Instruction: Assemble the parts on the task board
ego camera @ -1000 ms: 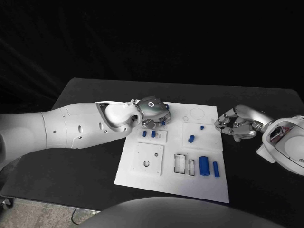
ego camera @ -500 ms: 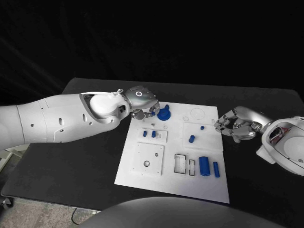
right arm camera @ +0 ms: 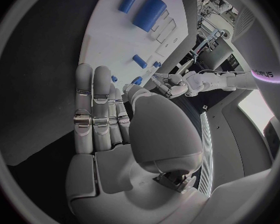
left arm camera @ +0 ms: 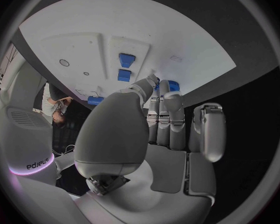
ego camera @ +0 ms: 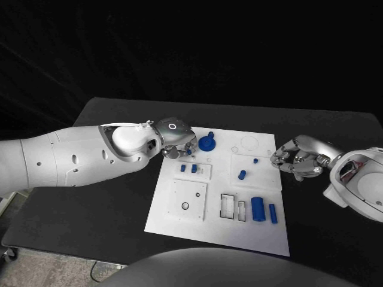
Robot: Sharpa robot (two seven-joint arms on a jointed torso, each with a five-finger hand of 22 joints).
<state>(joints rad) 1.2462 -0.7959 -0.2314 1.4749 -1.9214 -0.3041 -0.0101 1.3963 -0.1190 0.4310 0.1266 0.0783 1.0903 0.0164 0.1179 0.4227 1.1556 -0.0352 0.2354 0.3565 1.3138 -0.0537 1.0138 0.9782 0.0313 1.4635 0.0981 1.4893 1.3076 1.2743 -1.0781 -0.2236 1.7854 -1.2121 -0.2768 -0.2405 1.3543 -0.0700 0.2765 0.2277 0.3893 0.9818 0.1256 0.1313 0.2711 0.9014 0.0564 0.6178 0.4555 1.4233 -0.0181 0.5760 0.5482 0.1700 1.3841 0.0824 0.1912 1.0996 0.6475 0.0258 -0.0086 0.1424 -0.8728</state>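
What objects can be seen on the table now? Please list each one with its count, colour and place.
Black table: one, black, under everything.
White task board: one, white plate, in the middle of the table.
Round blue part: one, blue, at the board's far edge, next to the left hand.
Small blue pegs: two, blue, side by side below the round part.
Blue pieces mid-board: two, blue, toward the right side.
Blue cylinders: two, blue, one thick and one thin, near right part of the board.
Left hand: silver, at the board's far left corner.
Right hand: silver, fingers curled, just off the board's right edge.
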